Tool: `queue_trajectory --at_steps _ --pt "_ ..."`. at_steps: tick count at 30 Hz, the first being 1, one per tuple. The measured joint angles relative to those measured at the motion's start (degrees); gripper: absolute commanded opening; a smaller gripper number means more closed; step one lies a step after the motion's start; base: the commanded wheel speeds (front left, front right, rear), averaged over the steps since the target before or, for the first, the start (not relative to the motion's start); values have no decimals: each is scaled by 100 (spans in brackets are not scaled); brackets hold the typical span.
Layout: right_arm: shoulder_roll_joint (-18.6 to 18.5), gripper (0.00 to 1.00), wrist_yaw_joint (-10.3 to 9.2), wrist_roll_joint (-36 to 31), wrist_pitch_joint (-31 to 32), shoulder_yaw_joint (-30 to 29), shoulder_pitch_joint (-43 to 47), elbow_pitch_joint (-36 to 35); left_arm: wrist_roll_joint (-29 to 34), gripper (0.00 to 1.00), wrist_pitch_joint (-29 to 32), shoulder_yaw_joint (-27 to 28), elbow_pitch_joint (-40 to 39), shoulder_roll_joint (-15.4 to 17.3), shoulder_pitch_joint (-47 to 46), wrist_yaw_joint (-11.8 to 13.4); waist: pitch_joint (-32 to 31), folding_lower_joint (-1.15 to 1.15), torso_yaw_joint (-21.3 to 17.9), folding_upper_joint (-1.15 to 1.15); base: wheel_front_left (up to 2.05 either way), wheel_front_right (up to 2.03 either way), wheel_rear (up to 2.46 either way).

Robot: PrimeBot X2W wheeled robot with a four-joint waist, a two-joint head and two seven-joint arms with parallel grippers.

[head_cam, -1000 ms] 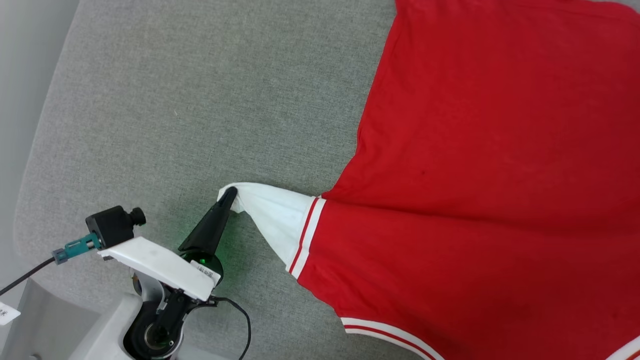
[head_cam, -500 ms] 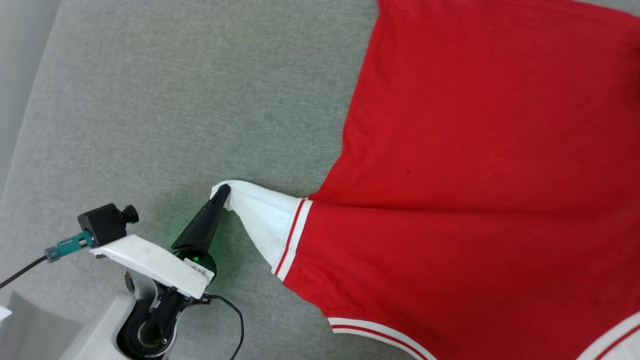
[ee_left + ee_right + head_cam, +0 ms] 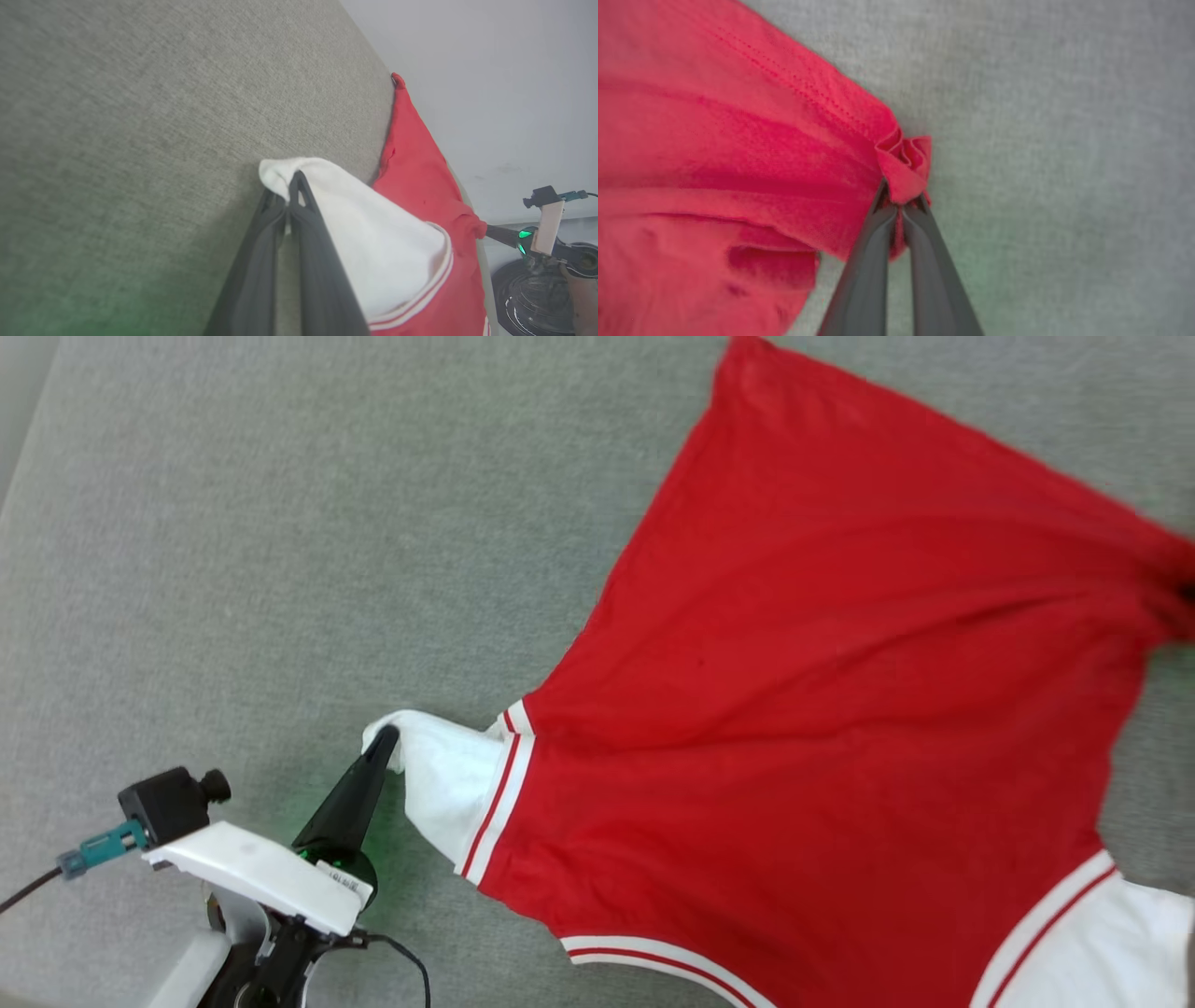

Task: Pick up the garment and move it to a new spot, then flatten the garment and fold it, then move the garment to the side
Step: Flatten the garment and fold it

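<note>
The left hand (image 3: pixel 381 745) grips the red jersey T-shirt's (image 3: pixel 840 709) white sleeve (image 3: pixel 439 793). The right hand (image 3: pixel 901 203) clamps a bunched red edge.

**Grey cloth-covered table set against a pale wall**

The table (image 3: pixel 233 523) is covered in a grey, coarsely woven cloth, and its weave is shown most sharply in the left wrist view. The surface is lit softly and evenly by diffuse light. A paler strip (image 3: pixel 17 383) is seen past the table's edge at the top left corner of the head view; whether it is floor or wall cannot be told. In the left wrist view a plain off-white wall (image 3: pixel 490 70) is seen beyond the table's far edge, marked by a few faint smudges. A faint green tinge (image 3: pixel 42 303) is cast on patches of the cloth.
</note>
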Motion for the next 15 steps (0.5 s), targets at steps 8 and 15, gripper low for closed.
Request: queue_trajectory --at_steps 8,15 --pt "34 0 -2 350 762 -624 2123 -2240 -38 0 -102 56 -152 77 355 200 -510 0 -344 0 0 0 0" --pt "668 0 -4 491 1122 -1530 3934 -4118 -96 0 -160 145 -352 199 711 375 -944 0 -730 0 0 0 0"
